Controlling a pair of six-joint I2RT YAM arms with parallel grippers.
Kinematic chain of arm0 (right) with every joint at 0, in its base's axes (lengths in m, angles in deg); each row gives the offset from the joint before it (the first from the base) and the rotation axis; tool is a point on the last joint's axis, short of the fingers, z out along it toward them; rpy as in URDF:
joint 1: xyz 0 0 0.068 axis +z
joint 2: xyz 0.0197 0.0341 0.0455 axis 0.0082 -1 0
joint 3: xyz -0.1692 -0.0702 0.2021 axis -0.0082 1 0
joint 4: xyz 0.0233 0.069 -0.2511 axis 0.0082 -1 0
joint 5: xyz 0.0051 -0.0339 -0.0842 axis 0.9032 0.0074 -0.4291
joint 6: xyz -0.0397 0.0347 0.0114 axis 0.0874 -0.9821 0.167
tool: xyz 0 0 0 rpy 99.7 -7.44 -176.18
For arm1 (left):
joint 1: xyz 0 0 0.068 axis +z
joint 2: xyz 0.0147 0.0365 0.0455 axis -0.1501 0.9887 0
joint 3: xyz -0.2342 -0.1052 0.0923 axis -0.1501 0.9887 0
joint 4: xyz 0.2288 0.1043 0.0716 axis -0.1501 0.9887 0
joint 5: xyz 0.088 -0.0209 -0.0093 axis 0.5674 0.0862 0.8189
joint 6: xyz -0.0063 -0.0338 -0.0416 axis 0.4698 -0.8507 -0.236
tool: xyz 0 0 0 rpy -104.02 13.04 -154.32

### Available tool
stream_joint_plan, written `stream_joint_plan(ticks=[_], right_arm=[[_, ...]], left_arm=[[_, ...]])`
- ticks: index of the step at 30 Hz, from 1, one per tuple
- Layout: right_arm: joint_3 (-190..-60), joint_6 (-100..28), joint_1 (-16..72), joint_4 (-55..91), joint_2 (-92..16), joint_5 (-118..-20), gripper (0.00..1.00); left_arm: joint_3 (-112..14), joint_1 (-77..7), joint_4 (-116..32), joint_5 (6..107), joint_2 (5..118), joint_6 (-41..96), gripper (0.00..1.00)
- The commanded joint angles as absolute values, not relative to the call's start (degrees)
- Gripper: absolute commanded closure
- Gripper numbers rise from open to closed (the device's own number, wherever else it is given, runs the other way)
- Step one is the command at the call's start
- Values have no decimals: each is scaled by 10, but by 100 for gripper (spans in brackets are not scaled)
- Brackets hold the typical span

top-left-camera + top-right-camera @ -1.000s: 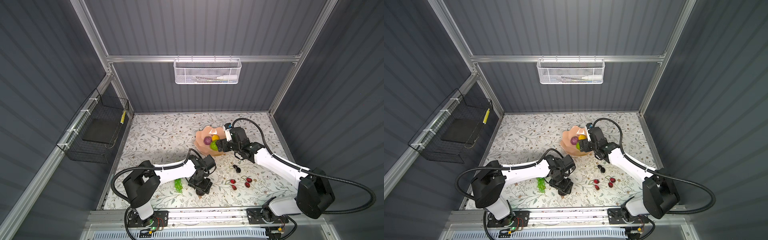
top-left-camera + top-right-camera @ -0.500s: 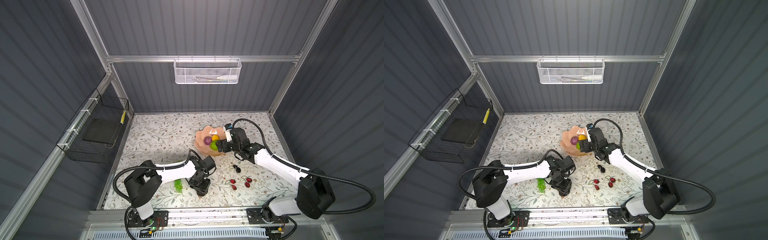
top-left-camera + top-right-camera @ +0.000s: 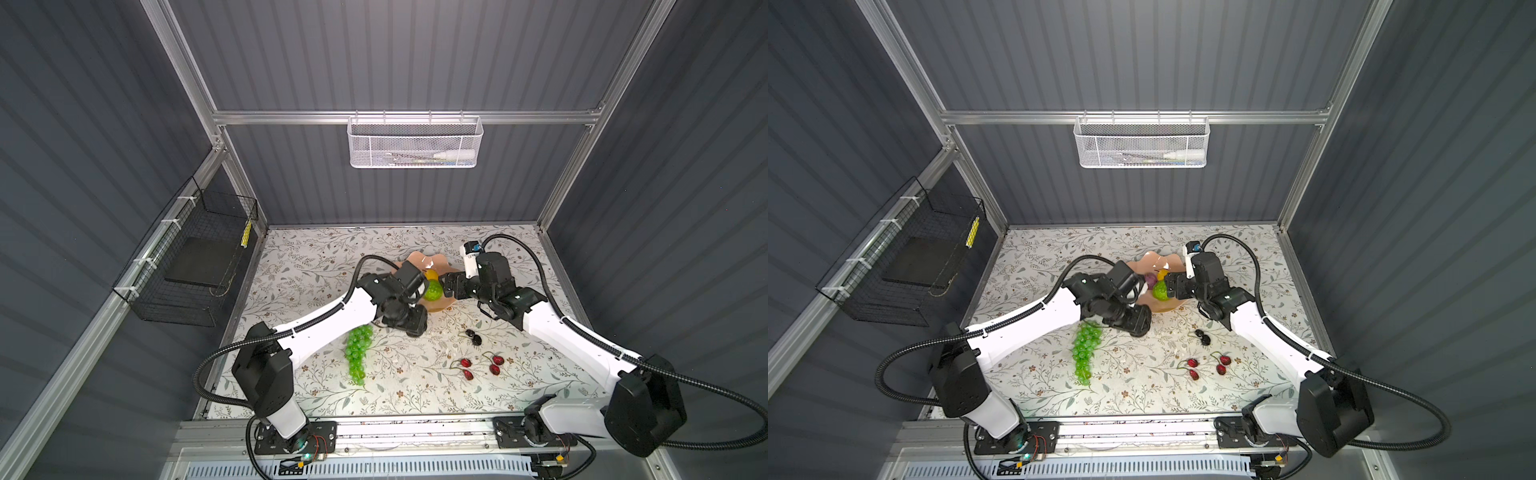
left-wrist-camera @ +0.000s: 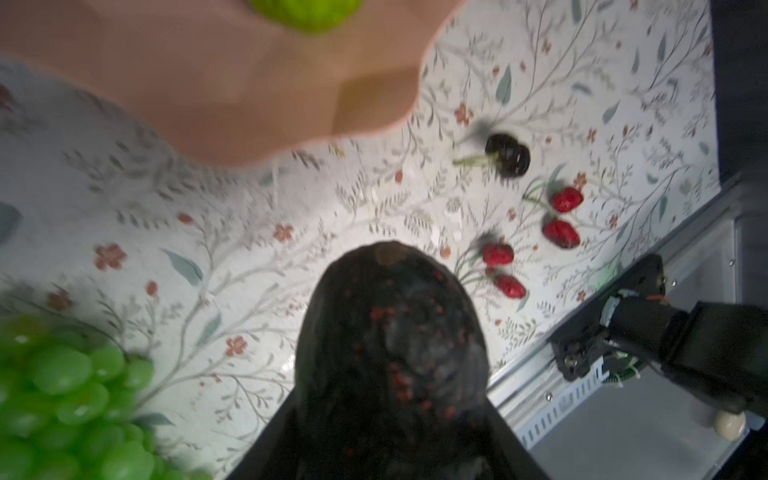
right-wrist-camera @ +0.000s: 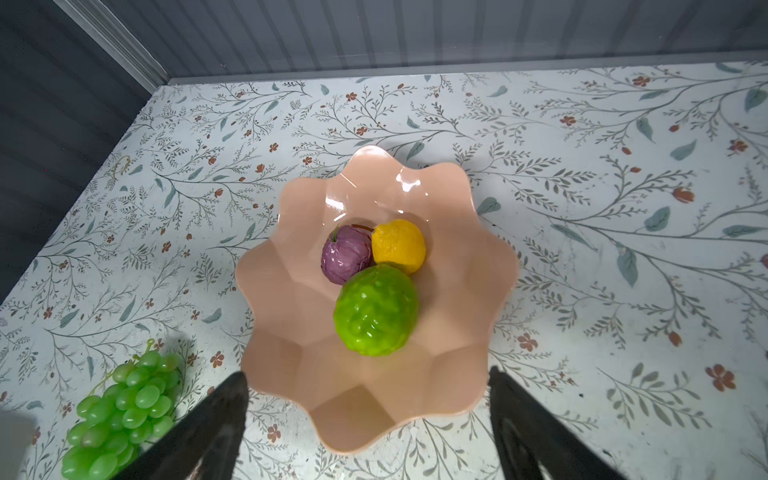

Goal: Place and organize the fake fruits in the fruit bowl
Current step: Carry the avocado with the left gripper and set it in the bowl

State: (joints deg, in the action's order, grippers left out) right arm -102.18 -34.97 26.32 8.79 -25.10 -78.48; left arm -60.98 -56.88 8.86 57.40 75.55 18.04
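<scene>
Fruit bowl [image 5: 465,266]: peach-pink with a scalloped rim, upright on the floral table [image 3: 316,266] toward the back middle, between the two arms' ends.
Inside the bowl: purple round fruit [image 5: 345,254], yellow fruit [image 5: 398,246] and bumpy lime-green ball [image 5: 376,309] — bunched at the centre, each touching the next.
Dark bumpy avocado [image 4: 390,332]: outside the bowl, held over the table just beside the bowl's front rim.
Left gripper [image 4: 390,419]: jaws clamped on the avocado's sides.
Right gripper [image 5: 365,374]: jaws spread wide with nothing between them but the bowl's rim on that arm's side; whether they touch it cannot be told.
Green grape bunch [image 3: 358,351]: lying on the table in front of the bowl, just beside the left arm.
Dark cherries [image 3: 477,340]: a pair on stems, on the table near the right arm.
Red cherries [image 3: 466,363]: four on stems — nearer the front edge, a little apart from the dark pair.
</scene>
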Motion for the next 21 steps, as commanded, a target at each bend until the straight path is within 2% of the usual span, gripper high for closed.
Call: stream_joint_plan(ticks=[1, 9, 21], right_arm=[[-1021, -355, 255, 81, -246, -764, 10], [-1006, -363, 252, 66, -223, -752, 10], [-1002, -357, 252, 15, -191, -771, 11]], left_arm=[[-659, -538, 84, 594, 804, 239, 56], [-701, -481, -14, 584, 907, 247, 56], [-746, -470, -49, 579, 990, 264, 53]])
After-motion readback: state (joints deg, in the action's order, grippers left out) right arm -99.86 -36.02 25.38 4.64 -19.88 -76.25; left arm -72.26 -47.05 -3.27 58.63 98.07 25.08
